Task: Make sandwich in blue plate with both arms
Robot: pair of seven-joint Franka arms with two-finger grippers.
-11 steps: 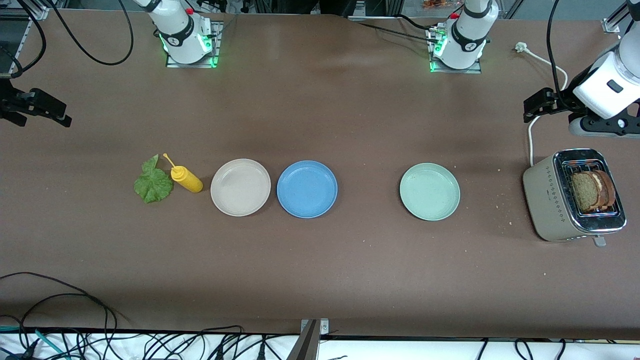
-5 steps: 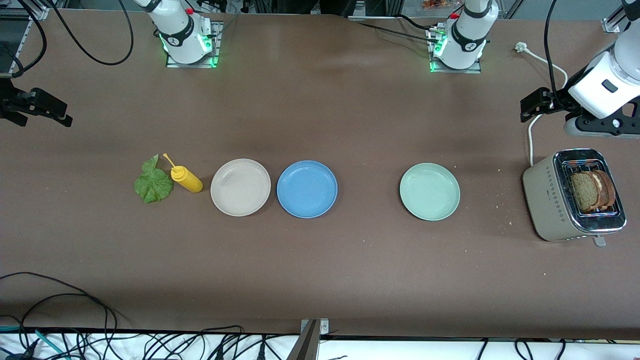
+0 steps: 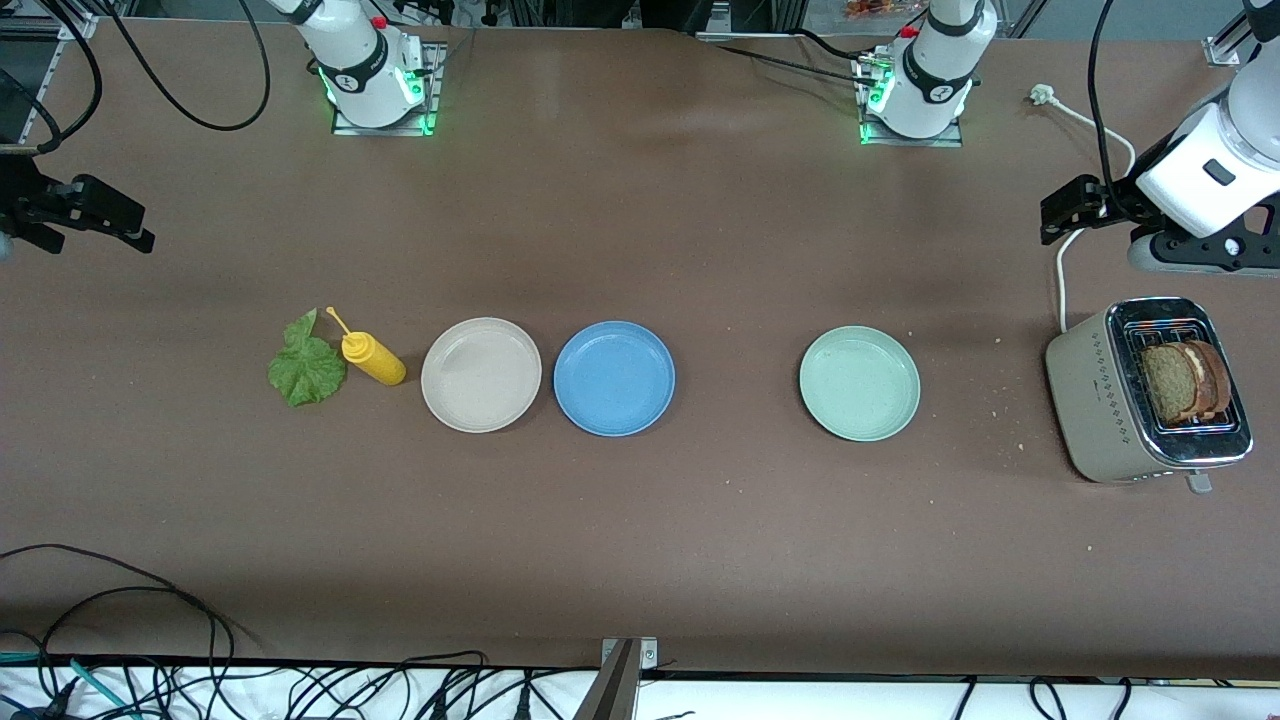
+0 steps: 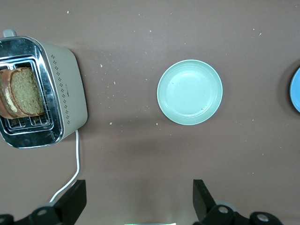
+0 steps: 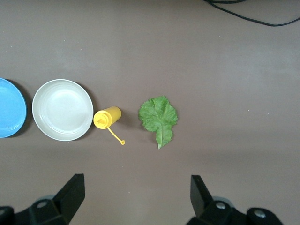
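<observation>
The brown table (image 3: pixel 640 530) has wide bare room along its edge nearest the front camera. The toaster (image 3: pixel 1100 405) with two bread slices (image 3: pixel 1185 380) stands at the left arm's end. The blue plate (image 3: pixel 614 378) lies mid-table beside the beige plate (image 3: pixel 481 374), well apart from the green plate (image 3: pixel 859 383). The lettuce leaf (image 3: pixel 306 368) lies near the yellow bottle (image 3: pixel 372 358). The left gripper (image 4: pixel 139 199) and the right gripper (image 5: pixel 136 194) hang fingers apart, empty, over the table's ends.

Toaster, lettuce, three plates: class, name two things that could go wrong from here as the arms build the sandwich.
1. The bread slices stand close together in the toaster; the open left tool may pinch both or tip it.
2. The lettuce leaf lies flat beside the yellow bottle; the open right tool could knock the bottle toward the beige plate, not the blue plate.
</observation>
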